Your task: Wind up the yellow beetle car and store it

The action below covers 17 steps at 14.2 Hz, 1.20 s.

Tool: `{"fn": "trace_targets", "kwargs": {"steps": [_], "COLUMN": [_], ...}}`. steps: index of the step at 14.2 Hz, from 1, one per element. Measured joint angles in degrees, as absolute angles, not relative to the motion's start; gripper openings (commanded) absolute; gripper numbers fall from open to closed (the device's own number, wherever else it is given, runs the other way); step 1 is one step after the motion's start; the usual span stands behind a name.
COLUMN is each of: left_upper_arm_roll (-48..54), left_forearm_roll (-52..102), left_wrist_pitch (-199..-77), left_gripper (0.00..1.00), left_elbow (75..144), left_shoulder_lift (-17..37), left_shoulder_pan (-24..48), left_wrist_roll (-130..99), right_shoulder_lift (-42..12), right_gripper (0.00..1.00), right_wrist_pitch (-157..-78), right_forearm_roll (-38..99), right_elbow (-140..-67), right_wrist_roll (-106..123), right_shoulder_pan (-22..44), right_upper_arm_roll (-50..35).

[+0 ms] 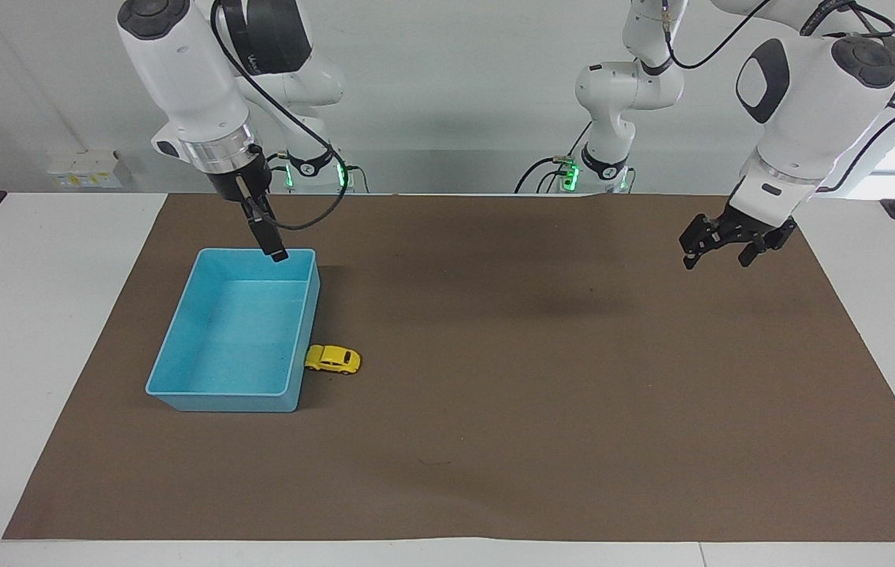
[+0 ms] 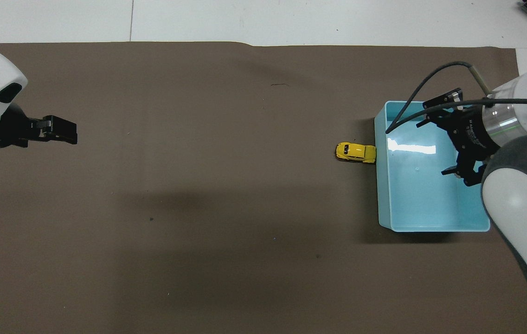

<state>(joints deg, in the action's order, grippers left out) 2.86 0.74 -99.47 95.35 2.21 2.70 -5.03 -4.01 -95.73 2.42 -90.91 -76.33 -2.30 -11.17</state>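
Note:
The yellow beetle car (image 1: pixel 333 359) stands on the brown mat, touching the outside wall of the light blue bin (image 1: pixel 219 402) on the side toward the left arm's end. It also shows in the overhead view (image 2: pixel 356 152) beside the bin (image 2: pixel 430 228). The bin has nothing in it. My right gripper (image 1: pixel 278 253) is open and empty in the air over the bin; in the overhead view (image 2: pixel 440 139) it covers part of the bin. My left gripper (image 1: pixel 718 258) is open and empty, raised over the mat at the left arm's end (image 2: pixel 66 135).
The brown mat (image 1: pixel 542 394) covers most of the white table (image 1: pixel 22 315). A cable loops from the right wrist (image 2: pixel 412 111) over the bin.

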Motion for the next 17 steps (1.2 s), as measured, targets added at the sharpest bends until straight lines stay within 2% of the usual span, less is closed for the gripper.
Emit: {"fn": "trace_targets", "kwargs": {"steps": [7,15,17], "left_upper_arm_roll": [1.68,1.40,-0.31], "left_forearm_roll": [0.73,0.73,0.74], "left_wrist_pitch": [-93.20,-88.03,-87.69], "left_gripper": [1.00,1.00,1.00], "left_elbow": [94.03,92.85,92.84], "left_shoulder_lift": [-2.28,-4.93,-5.34], "left_shoulder_pan": [2.59,2.59,4.50], "left_wrist_roll": [-2.22,-1.09,-0.99], "right_shoulder_lift": [-7.59,-13.43,-14.73], "right_gripper": [1.00,1.00,1.00], "right_wrist_pitch": [-100.75,-106.73,-109.83], "right_forearm_roll": [-2.66,-6.06,-6.85], "right_elbow": [-93.11,-93.91,-94.98], "right_wrist_roll": [-92.16,-102.89,-105.04], "right_shoulder_pan": [0.90,2.93,3.54], "right_upper_arm_roll": [-11.18,-11.17,-11.18]}}
